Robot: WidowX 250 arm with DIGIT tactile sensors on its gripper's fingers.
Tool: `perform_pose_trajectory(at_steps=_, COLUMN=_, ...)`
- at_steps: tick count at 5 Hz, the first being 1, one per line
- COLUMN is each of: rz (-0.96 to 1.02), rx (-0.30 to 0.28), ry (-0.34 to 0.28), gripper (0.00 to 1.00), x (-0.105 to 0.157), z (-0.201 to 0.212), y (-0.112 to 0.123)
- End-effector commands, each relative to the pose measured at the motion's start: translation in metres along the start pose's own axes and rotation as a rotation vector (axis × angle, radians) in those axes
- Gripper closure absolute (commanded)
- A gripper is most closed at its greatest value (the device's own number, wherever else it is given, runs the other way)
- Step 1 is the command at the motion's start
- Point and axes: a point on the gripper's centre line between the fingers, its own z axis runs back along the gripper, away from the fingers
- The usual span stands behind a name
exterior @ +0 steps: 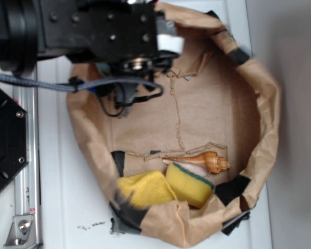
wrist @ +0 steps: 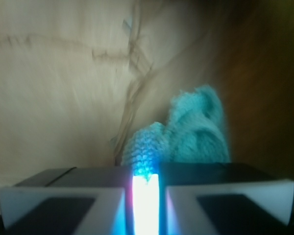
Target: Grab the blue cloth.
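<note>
From my remote station, the arm [exterior: 93,31] hangs over the 11 o'clock corner of a brown paper bin [exterior: 264,104] on the white table [exterior: 62,207]. The wrist view is blurred, yet it shows the blue cloth [wrist: 196,129] bunched on the paper floor directly ahead of the claw [wrist: 146,198], with one fold running down to the narrow bright slit between the two pale fingers [wrist: 63,200]. The fingers stand nearly together, and that fold looks pinched between them, though I cannot be sure how much fabric is caught. In the exterior view the arm hides most of the cloth.

At 6 o'clock in the bin lie a yellow cloth [exterior: 145,189] and a sponge [exterior: 189,184], with a shell [exterior: 210,162] just above them, all well apart from the claw.

My judgement is that the grip is the weak point. If only a thin edge of terry is held, it could slip free once I lift, since loose folds give way easily. The bin's soft paper wall is close by the arm, so a careless rise could snag it and drag the whole bin. The cables [exterior: 119,91] hanging under the arm could also catch the paper rim. The blur itself means I may misjudge where the fingers sit.
</note>
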Motion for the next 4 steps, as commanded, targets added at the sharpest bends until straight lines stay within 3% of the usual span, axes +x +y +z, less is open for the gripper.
perform_pose_trajectory(at_steps=1, rz=-0.093, rx=-0.042, ry=-0.137, gripper=1.0, x=0.04, z=0.041, y=-0.033)
perform_pose_trajectory(at_steps=3, rz=-0.119, rx=-0.153, ry=-0.166, gripper=1.0, x=0.025, z=0.047, y=-0.036)
perform_pose_trajectory(at_steps=4, rz=-0.097, rx=-0.144, ry=-0.178, gripper=1.0, x=0.02, z=0.045, y=-0.031)
